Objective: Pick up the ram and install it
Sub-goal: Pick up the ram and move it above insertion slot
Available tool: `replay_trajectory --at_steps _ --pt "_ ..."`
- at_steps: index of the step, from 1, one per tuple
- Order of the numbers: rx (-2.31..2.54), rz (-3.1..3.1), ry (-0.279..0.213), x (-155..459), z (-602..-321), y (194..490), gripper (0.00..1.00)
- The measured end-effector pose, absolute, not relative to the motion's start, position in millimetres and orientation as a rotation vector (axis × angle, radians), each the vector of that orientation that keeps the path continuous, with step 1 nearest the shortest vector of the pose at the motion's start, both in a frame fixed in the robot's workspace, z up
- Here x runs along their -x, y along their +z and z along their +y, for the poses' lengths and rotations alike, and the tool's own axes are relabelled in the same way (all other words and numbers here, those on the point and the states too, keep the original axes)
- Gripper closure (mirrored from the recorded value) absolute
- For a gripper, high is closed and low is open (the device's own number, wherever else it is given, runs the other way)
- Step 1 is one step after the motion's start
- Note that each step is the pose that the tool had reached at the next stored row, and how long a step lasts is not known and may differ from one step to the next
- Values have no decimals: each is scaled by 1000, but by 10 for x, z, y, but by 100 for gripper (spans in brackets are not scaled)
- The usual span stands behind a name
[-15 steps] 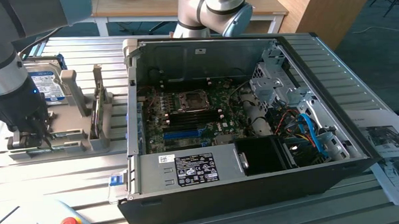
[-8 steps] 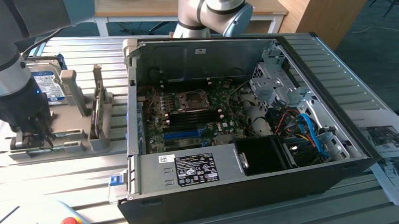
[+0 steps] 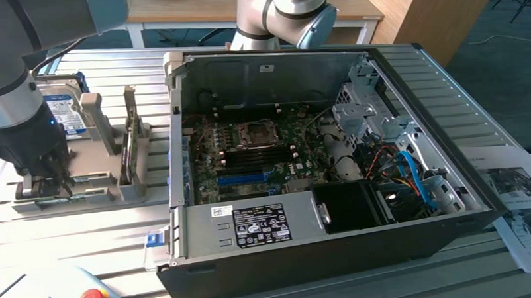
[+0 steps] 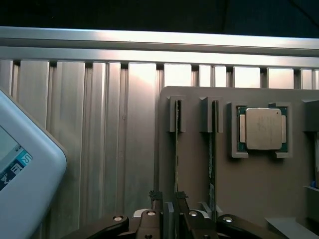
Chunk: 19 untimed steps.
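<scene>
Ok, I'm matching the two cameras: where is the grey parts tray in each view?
Exterior view: the grey parts tray sits at the exterior view's left, beside the open computer case.
Wrist view: the tray lies below the camera, carrying the silver processor.
Shared landmark: the white pendant, next to the tray in both.

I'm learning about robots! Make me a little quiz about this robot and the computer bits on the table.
1. Pick one: what sits in the square pocket of the grey holder? A) hard drive B) processor chip C) fan
2. True or false: the computer case is closed up.
3. Fill in: the gripper is closest to a ____ stick.
Key: 1 B; 2 false; 3 ram.
</scene>
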<state>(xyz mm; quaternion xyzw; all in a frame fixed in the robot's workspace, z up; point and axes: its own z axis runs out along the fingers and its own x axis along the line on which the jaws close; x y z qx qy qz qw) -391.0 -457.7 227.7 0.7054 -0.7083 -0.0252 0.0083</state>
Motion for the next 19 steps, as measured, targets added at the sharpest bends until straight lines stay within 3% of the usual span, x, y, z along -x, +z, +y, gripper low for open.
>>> replay_trajectory --at_steps 19 --pt "-2204 -2214 -79 3911 -4529 2223 76"
